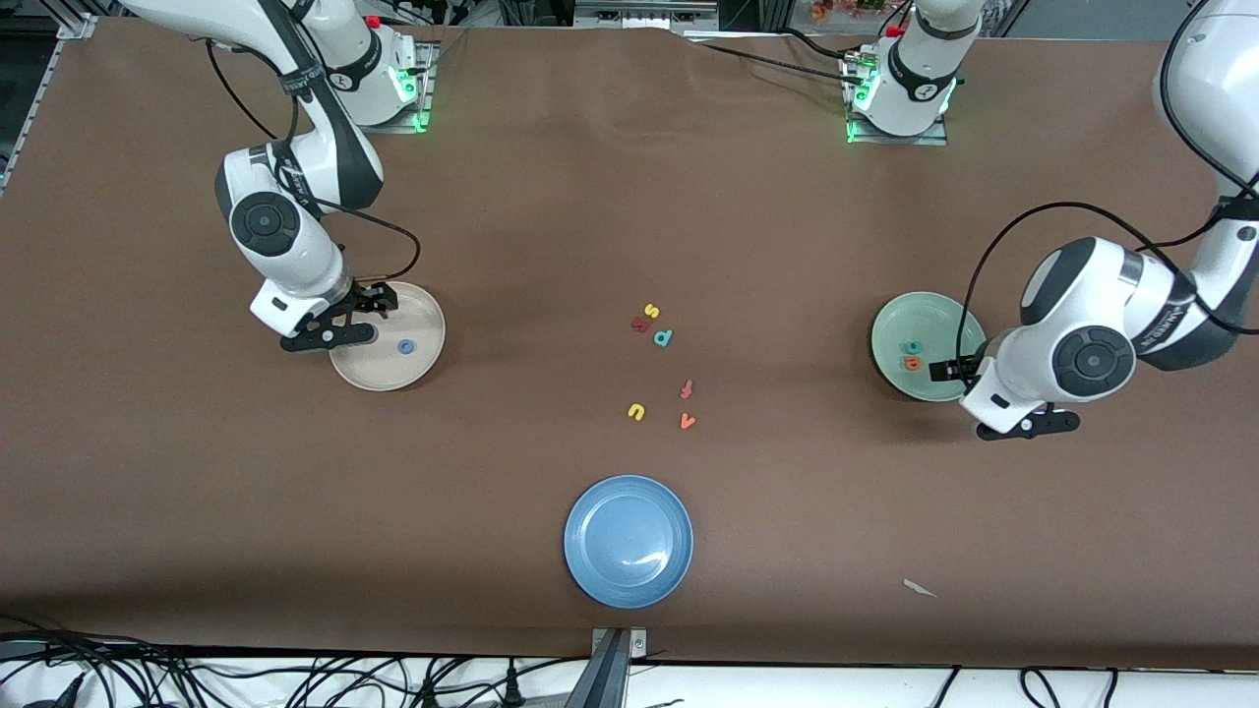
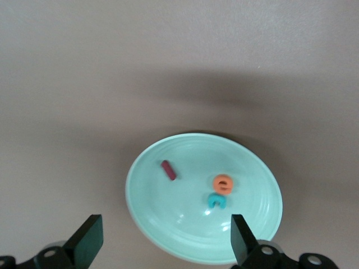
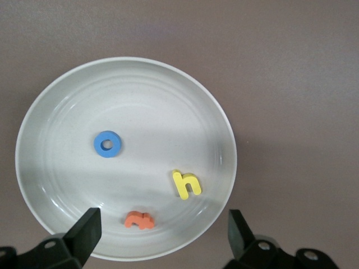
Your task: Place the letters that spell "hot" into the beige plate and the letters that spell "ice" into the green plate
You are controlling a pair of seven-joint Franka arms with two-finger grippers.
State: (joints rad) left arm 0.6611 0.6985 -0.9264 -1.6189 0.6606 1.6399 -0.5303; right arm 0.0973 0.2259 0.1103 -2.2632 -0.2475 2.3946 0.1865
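Sorting looks finished: h, o, t lie in the beige plate at mid-left of the front view, i, c, e in the green plate at mid-right, and the right gripper and left gripper hover above with fingers wide, empty, so only retreating remains.

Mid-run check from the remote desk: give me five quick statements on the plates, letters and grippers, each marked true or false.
1. The beige plate holds the blue "o", yellow "h" and orange "t". True.
2. The green plate holds only two letters. False: the dark red "i", orange "e" and teal "c" all lie in it.
3. The blue plate has a letter in it. False: none shows there.
4. The left gripper is open over the green plate. True.
5. The right gripper is shut on the "h". False: it is open, holding nothing, over the beige plate.
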